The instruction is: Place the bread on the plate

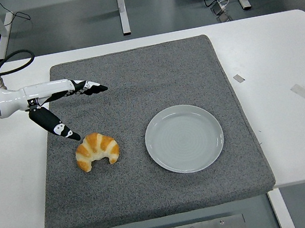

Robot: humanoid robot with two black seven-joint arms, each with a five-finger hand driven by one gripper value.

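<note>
One hand works at this moment: the left hand reaches in from the left edge over the grey mat, with the fingers stretched out flat and the thumb pointing down, so it is open and holds nothing. The right arm does not show. The bread, a croissant, lies on the mat just beside the thumb tip, and I cannot tell if they touch. The plate sits empty to the right of the bread, near but apart from it.

Several things could go wrong, in my judgement. If the hand comes down from the side, the thumb may push the bread along the mat instead of closing around it. The croissant is curved and looks soft, so a hard squeeze could crush it, and a weak grip on one end could let it turn and drop before reaching the plate. A low carry might also knock the plate's rim and shift it.
</note>
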